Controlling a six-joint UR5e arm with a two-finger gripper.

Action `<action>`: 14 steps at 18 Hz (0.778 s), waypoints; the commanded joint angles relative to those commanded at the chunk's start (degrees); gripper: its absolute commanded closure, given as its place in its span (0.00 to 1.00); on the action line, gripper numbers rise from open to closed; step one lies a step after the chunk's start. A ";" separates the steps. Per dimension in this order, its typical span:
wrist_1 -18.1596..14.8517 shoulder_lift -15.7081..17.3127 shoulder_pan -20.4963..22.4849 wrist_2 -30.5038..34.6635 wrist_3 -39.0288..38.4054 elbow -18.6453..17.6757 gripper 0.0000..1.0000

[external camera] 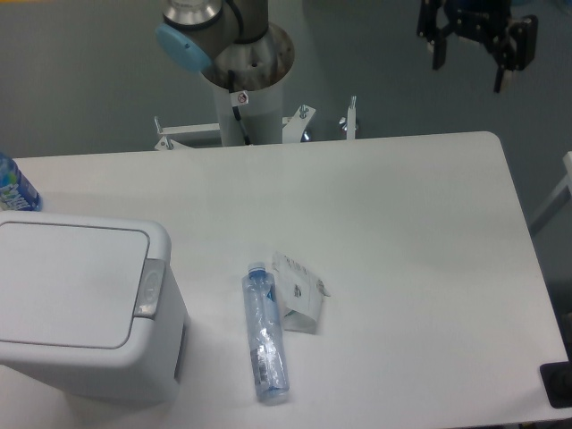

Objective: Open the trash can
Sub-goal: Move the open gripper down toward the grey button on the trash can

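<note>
White, boxy trash can (85, 308) sits lid-down shut; gripper (471, 64) hangs spread wide, grasping nothing.

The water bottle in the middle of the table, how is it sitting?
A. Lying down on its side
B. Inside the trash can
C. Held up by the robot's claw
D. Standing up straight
A, the water bottle lies flat on the table, cap pointing away, beside the trash can, with the gripper far off.
</note>
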 joint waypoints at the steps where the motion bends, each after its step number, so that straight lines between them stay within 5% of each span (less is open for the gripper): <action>1: 0.00 0.00 0.00 0.00 0.00 0.00 0.00; 5: 0.35 -0.26 -0.87 -0.26 -5.42 0.35 0.00; 14: 13.96 -8.87 -13.88 -9.29 -56.46 2.37 0.00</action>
